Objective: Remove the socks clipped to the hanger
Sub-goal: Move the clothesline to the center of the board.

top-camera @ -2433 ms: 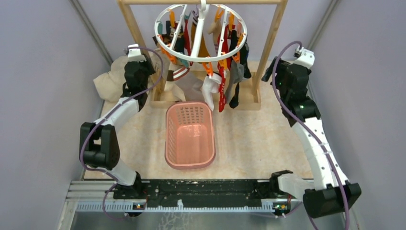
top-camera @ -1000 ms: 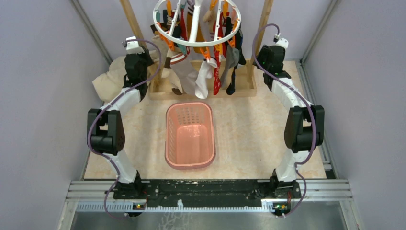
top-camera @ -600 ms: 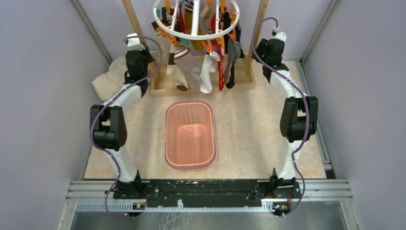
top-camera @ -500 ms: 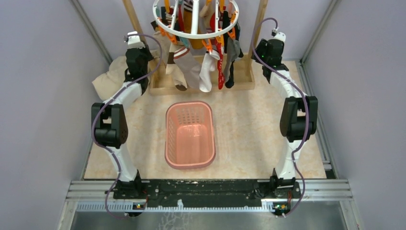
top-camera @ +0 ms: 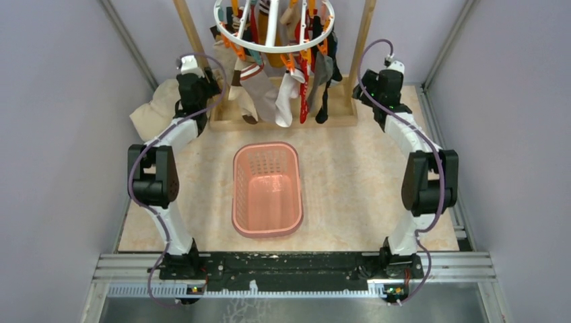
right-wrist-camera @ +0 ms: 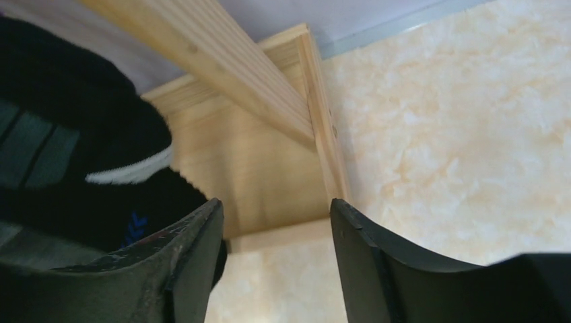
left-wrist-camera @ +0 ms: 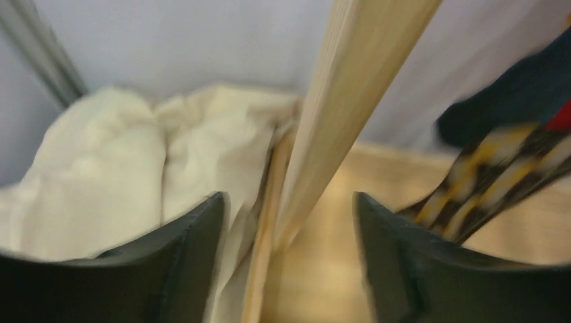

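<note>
The white ring hanger (top-camera: pixel 273 50) hangs from the wooden rail at the back, fringed with orange and teal clips. Several socks (top-camera: pixel 259 91) in grey, white, red, black and mustard dangle from it. My left gripper (left-wrist-camera: pixel 289 222) is open at the rack's left post (left-wrist-camera: pixel 337 128), which shows in the gap between its fingers. A yellow-and-black checked sock (left-wrist-camera: pixel 498 175) hangs to its right. My right gripper (right-wrist-camera: pixel 276 229) is open and empty beside the rack's right foot. A black sock (right-wrist-camera: pixel 67 134) hangs just left of its left finger (right-wrist-camera: pixel 182 256).
The pink slotted basket (top-camera: pixel 235 195) stands mid-table, in front of the rack. A crumpled cream cloth (top-camera: pixel 151 111) lies at the back left, behind my left arm, and shows as cream cloth (left-wrist-camera: pixel 101 168) in the left wrist view. The rack's wooden base (right-wrist-camera: pixel 256 168) rests on the marbled tabletop.
Both arms have reached back to the rack's two posts. In the last half second the right wrist drew slightly nearer, and the hanger and socks shifted a little.
</note>
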Controlling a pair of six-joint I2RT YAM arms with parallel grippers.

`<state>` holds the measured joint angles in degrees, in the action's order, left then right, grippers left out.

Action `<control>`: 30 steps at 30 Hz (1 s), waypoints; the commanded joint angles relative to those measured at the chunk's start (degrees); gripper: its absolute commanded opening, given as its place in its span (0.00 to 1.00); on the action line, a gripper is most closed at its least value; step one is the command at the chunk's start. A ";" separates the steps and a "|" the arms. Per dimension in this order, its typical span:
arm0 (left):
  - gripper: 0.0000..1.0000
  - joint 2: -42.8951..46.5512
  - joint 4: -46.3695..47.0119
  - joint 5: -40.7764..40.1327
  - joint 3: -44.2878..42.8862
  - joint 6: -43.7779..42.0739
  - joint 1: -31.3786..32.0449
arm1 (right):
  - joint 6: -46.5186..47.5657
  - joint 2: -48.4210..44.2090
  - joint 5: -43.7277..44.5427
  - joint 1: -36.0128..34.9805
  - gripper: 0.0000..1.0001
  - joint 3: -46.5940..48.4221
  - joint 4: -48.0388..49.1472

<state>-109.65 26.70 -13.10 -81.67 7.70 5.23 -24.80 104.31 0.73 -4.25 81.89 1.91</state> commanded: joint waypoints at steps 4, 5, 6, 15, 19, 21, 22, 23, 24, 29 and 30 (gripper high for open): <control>0.99 8.81 -10.68 0.73 7.07 5.58 -0.49 | -2.73 -16.89 -0.22 0.19 0.66 -9.16 -3.80; 0.99 10.27 -11.64 0.99 7.76 6.58 -0.49 | -2.97 -18.60 -0.42 0.03 0.66 -10.47 -4.63; 0.99 11.68 -12.63 1.33 8.46 7.72 -0.49 | -3.13 -20.24 -0.46 -0.12 0.66 -11.77 -5.33; 0.99 28.81 -21.46 11.83 17.73 15.69 -0.14 | -0.59 -36.00 -2.34 -5.62 0.70 -18.76 -15.34; 0.99 38.34 -21.71 21.89 26.66 17.85 0.13 | 2.11 -41.18 -2.92 -11.90 0.69 -20.32 -20.82; 0.99 41.97 -20.96 24.87 30.98 20.81 0.08 | 3.51 -42.77 -2.97 -15.45 0.67 -20.36 -23.69; 0.99 43.35 -21.65 25.24 32.46 22.11 -0.02 | 4.10 -43.39 -3.06 -17.26 0.66 -20.44 -24.89; 0.99 44.27 -22.35 25.80 33.58 22.83 -0.09 | 4.66 -43.95 -3.24 -18.95 0.65 -20.43 -25.83; 0.99 44.79 -23.47 26.39 34.02 22.84 -0.13 | 5.37 -44.23 -3.48 -20.45 0.64 -20.25 -26.46; 0.99 47.10 -30.83 25.69 34.98 22.60 -0.14 | 11.38 -41.78 -3.95 -26.78 0.62 -16.74 -29.86; 0.99 48.33 -30.94 26.08 35.59 22.54 -0.07 | 12.79 -40.64 -3.87 -28.03 0.61 -15.46 -31.22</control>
<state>-65.23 0.12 10.55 -47.64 28.95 5.10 -18.52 61.41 -2.70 -28.56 61.65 -25.23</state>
